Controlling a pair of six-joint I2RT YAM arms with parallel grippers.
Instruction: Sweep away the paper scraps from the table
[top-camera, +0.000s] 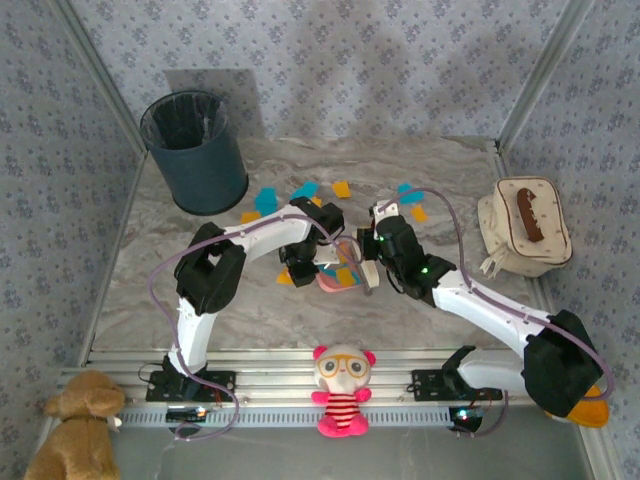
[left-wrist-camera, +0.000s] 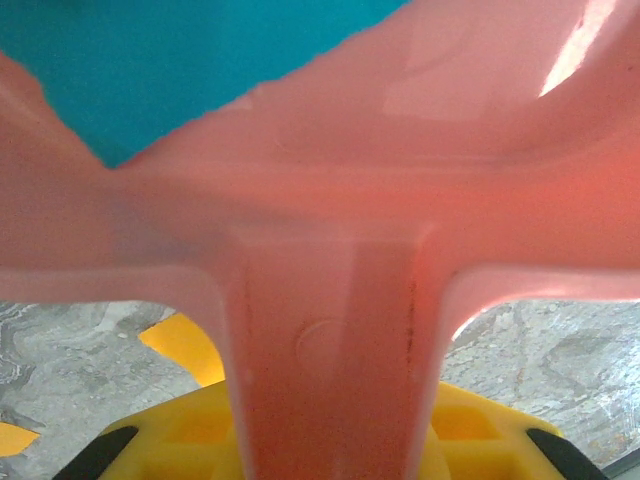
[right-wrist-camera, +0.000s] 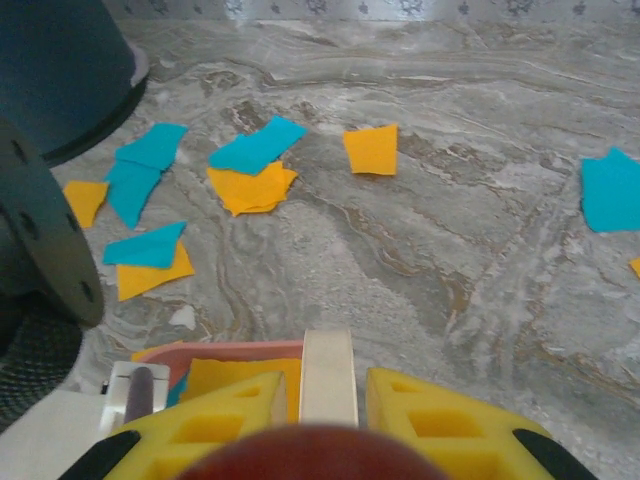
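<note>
Paper scraps (right-wrist-camera: 250, 188) lie on the counter (right-wrist-camera: 420, 260) across the upper half of the right wrist view: 5 cyan and 5 orange, 1 orange cut by the right edge. 1 pink dustpan (top-camera: 330, 283) at the centre of the top view holds some orange and cyan scraps. 1 dark bin (top-camera: 195, 150) stands upper left, contents unclear. Left fingers (left-wrist-camera: 190, 430) grasp the dustpan's handle. Right fingers (right-wrist-camera: 400, 415) are clenched on 1 cream bar (right-wrist-camera: 328, 375).

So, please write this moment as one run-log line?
left pincer: shut on pink dustpan | right pincer: shut on cream handle | paper scraps: many loose on table, some in dustpan
</note>
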